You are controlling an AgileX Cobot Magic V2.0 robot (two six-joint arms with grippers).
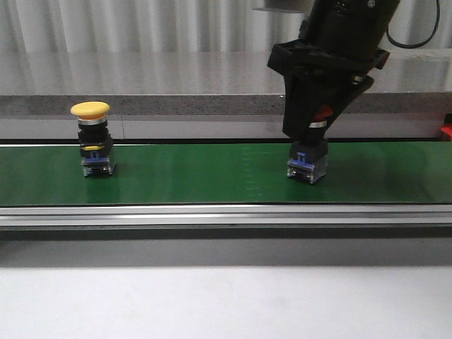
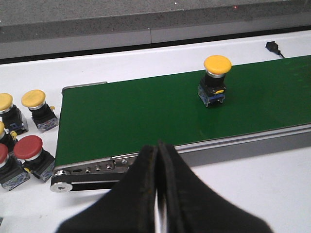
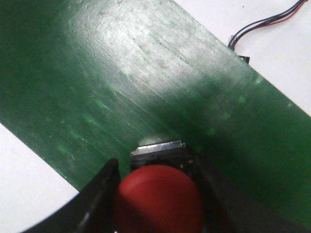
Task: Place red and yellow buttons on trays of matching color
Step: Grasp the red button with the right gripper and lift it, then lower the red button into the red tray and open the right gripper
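A red button (image 1: 308, 161) stands on the green conveyor belt (image 1: 198, 173), right of centre, leaning slightly. My right gripper (image 1: 311, 127) comes down over it, and its two fingers press the sides of the red cap (image 3: 158, 199). My right gripper (image 3: 158, 167) is shut on that button. A yellow button (image 1: 90, 109) stands upright on the belt at the left, also seen as the yellow button (image 2: 216, 68) in the left wrist view. My left gripper (image 2: 158, 148) is shut on nothing, above the white table before the belt's end. No tray is in view.
Several loose buttons lie on the white table past the belt's left end: yellow ones (image 2: 33, 99) and red ones (image 2: 29, 148). A metal rail (image 1: 226, 214) runs along the belt's front. A wire (image 3: 267, 22) lies beyond the belt's far side.
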